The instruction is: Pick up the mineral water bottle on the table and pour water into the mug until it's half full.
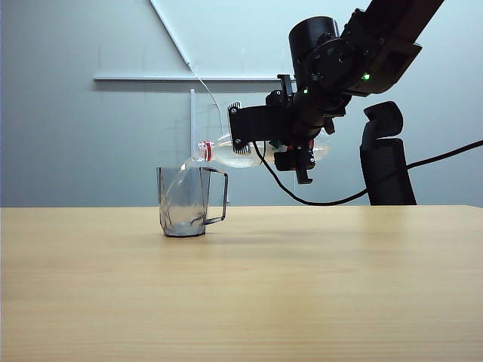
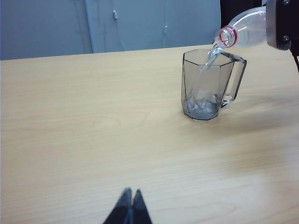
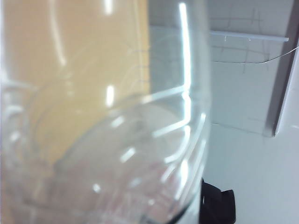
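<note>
Above mug (image 1: 183, 202), right fingers (image 1: 290, 147) gripping tipped bottle (image 1: 226, 153), label unreadable, left fingers (image 2: 129, 205) closed

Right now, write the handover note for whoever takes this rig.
Right gripper: shut on the bottle, tipped near level, mouth over the mug.
Left gripper: jaws shut, empty, low over the table, away from the mug.
Done: bottle lifted, water streaming in.
Level: only a shallow pool at the bottom.
Left: pour to half full, then tip the bottle upright.
</note>
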Controlling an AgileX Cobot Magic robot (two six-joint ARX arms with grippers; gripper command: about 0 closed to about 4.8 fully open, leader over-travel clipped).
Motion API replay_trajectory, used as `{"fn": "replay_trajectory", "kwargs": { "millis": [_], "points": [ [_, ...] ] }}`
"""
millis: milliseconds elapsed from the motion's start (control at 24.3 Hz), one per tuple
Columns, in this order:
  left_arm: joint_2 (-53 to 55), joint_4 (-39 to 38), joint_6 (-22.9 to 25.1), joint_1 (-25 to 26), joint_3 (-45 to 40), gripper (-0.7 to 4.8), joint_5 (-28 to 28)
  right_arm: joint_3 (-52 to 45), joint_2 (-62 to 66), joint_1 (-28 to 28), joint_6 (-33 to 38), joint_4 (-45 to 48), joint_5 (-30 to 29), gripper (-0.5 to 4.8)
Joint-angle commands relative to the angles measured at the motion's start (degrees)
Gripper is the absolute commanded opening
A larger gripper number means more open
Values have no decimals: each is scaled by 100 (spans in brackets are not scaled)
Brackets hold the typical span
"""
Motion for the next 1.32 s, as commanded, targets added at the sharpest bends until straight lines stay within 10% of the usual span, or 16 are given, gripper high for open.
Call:
{"fn": "replay_trajectory", "kwargs": {
  "millis": [41, 987, 1316],
  "points": [
    [7, 76, -17, 7, 13, -2, 4, 55, -85, 13, -55, 350, 55, 292],
    [9, 76, -17, 7, 13, -2, 4, 55, -85, 13, -136, 354, 92, 292],
    [9, 76, -17, 7, 13, -2, 4, 52, -85, 17, 1552, 68, 131, 293]
  ]
}}
